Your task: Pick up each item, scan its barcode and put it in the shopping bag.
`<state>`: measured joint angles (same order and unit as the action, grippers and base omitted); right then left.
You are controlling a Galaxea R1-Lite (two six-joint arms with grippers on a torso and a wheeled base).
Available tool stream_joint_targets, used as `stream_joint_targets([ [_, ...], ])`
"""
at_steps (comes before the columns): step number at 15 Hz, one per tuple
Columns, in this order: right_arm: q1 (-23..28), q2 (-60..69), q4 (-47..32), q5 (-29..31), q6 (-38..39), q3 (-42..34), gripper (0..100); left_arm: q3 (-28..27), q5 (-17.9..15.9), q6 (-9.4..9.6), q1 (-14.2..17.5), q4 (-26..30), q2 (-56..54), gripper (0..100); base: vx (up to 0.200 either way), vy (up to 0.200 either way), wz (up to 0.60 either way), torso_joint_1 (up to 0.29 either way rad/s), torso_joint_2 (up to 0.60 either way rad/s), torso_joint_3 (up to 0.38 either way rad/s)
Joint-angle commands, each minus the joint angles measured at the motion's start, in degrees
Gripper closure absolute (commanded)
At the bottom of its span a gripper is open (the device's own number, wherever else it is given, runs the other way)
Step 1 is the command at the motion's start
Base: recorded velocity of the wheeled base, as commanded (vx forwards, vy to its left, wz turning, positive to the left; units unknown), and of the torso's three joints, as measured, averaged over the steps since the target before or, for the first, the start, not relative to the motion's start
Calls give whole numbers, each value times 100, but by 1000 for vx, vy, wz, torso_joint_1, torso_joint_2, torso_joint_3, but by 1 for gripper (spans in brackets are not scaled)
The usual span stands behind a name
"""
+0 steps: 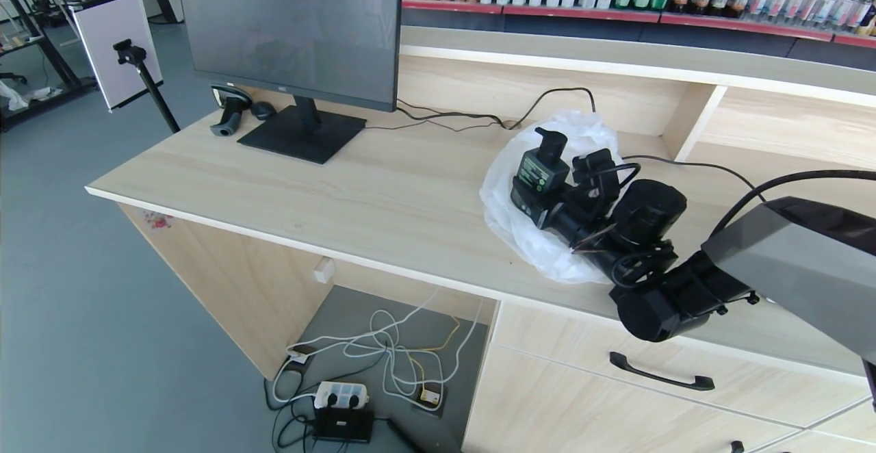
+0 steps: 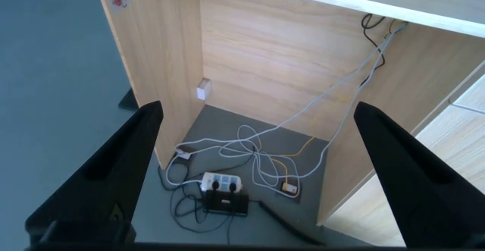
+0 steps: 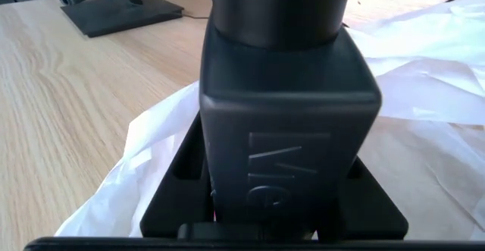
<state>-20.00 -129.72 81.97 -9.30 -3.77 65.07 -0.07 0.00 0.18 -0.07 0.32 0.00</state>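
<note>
the right claw point(image 1: 556, 196) is closed around a dark, square-sided plastic bottle with a round black cap point(image 1: 539, 171). the cap points toward twelve o'clock in the head view. the bottle is over the thin, crinkled white plastic shopping bag point(image 1: 520, 241), which slumps on the pale wood-grain counter point(image 1: 342, 193) at about four o'clock from the black flat monitor point(image 1: 294, 29). holding it there suggests the drop-in step, so it lands inside, not on bare board. its flat, rigid sides give the pads a firm seat, but the limp bag may fold shut. the left claw point(image 2: 259, 108) has its fingers spread wide, gripping nothing, and faces the open recess under the counter point(image 2: 258, 76).
</note>
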Motion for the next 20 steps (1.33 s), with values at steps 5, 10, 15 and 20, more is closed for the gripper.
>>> stream_joint_targets([
  [5, -3, -62, 3, -10, -80, -47, 100, -1, 0, -1, -1, 3, 0, 0, 0, 0, 0, 0, 0, 0],
  [10, -3, -106, 38, -10, -142, -214, 100, 7, 0, -1, -1, -5, 0, 0, 0, 0, 0, 0, 0, 0],
  [15, 5, -106, 38, -10, -151, -250, 100, -1, 0, -1, -1, -5, 0, 0, 0, 0, 0, 0, 0, 0],
  [20, -3, -159, 135, -10, -142, -223, 0, -1, 0, -1, -1, -5, 0, 0, 0, 0, 0, 0, 0, 0],
])
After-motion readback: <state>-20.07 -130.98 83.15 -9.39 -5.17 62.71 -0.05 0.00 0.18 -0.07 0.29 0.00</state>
